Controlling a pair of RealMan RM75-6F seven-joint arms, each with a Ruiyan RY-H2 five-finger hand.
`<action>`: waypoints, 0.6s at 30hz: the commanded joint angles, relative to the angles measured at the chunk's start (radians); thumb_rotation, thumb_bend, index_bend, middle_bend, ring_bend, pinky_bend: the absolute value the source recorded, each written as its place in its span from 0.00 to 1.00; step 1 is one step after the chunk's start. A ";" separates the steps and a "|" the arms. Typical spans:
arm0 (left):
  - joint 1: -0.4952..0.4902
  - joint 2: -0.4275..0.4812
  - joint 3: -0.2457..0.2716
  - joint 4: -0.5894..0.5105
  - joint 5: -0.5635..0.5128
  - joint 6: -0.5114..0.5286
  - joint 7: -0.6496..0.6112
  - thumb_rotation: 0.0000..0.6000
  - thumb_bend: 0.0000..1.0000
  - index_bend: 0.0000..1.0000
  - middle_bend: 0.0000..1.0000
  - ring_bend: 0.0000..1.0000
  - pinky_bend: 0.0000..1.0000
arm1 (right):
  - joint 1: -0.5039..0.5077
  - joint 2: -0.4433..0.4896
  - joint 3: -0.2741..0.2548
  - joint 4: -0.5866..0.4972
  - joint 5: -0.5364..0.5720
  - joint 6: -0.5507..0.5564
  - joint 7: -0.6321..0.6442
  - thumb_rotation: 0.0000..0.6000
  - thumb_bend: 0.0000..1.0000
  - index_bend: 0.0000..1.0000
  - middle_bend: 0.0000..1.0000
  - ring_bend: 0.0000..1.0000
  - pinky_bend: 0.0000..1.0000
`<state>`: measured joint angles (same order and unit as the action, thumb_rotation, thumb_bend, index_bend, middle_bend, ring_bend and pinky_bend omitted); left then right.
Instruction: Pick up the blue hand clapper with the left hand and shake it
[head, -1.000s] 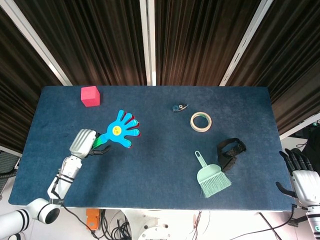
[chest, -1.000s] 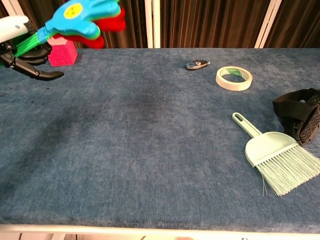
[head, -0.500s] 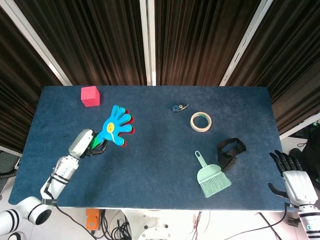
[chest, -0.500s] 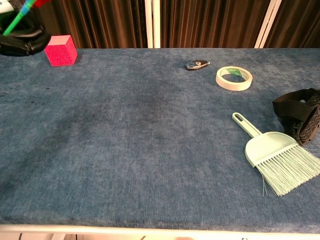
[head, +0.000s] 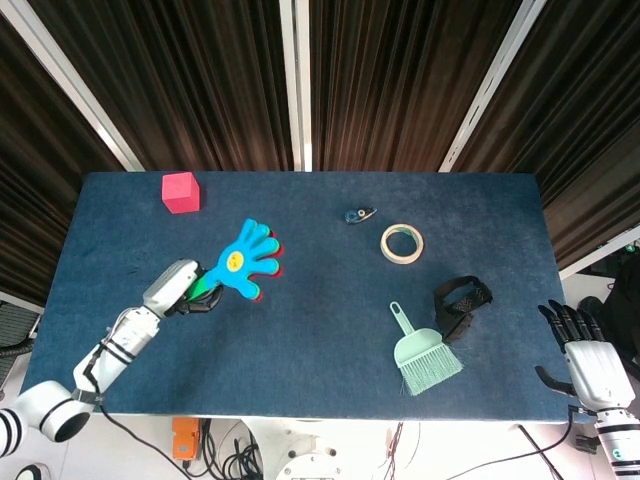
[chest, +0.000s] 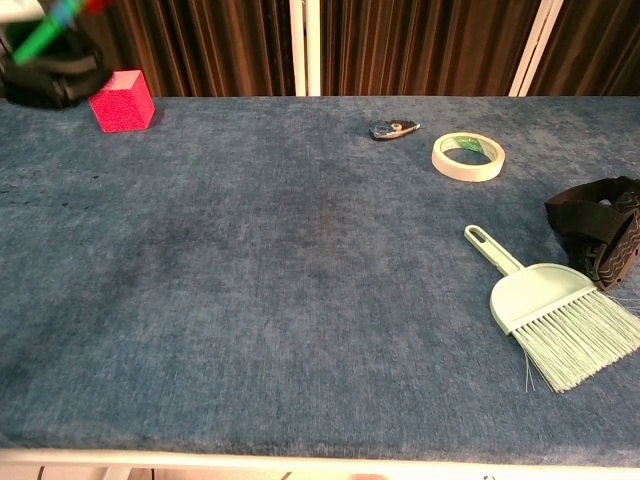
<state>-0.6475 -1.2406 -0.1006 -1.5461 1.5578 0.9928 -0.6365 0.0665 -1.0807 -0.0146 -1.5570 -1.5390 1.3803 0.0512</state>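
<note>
- Left hand (head: 178, 288) over the left part of the table (head: 320, 340), fingers wrapped around the green handle of the blue hand clapper (head: 245, 262).
- Clapper lifted off the cloth, palm end pointing up and to the right from the hand, yellow round mark in the middle of the palm, a red layer peeking out along its edges.
- In the chest view, only the top left corner taken up by the dark fingers of that hand (chest: 45, 80) with a blurred bit of green handle (chest: 45, 35) sticking up out of frame; palm of the clapper out of that view.
- Right hand (head: 592, 355) off the right edge of the table, near its front corner, fingers spread apart and holding nothing.
- Pink cube (head: 180, 192) near the back left corner, well apart from the clapper; in the chest view just right of the dark fingers (chest: 122, 100).
- Small dark gadget (head: 358, 215) near the back middle, with a roll of tape (head: 401, 243) lying flat just to its right and a bit nearer.
- Black strap (head: 460, 303) bundled up toward the right side.
- Mint green dustpan with brush (head: 423, 355) lying just beside the strap on its near left, handle pointing back and left, bristles fanned toward the front edge.
- Dark curtains with pale vertical frames behind the table.
</note>
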 joint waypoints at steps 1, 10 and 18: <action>-0.166 0.121 0.082 -0.043 -0.194 -0.454 0.552 1.00 0.69 1.00 1.00 1.00 1.00 | 0.000 0.003 0.000 -0.001 0.003 -0.001 0.000 1.00 0.17 0.00 0.00 0.00 0.00; -0.108 0.134 -0.057 -0.169 -0.399 -0.298 0.444 1.00 0.68 1.00 1.00 1.00 1.00 | 0.001 0.005 0.003 0.003 0.006 0.004 0.011 1.00 0.18 0.00 0.00 0.00 0.00; 0.059 0.084 -0.282 -0.141 -0.291 0.021 -0.271 1.00 0.68 1.00 1.00 1.00 1.00 | -0.016 0.001 0.019 0.013 -0.007 0.070 0.030 1.00 0.17 0.00 0.00 0.00 0.00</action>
<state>-0.7020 -1.1453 -0.1927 -1.6616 1.2654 0.7399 -0.2427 0.0546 -1.0803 -0.0007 -1.5450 -1.5450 1.4404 0.0770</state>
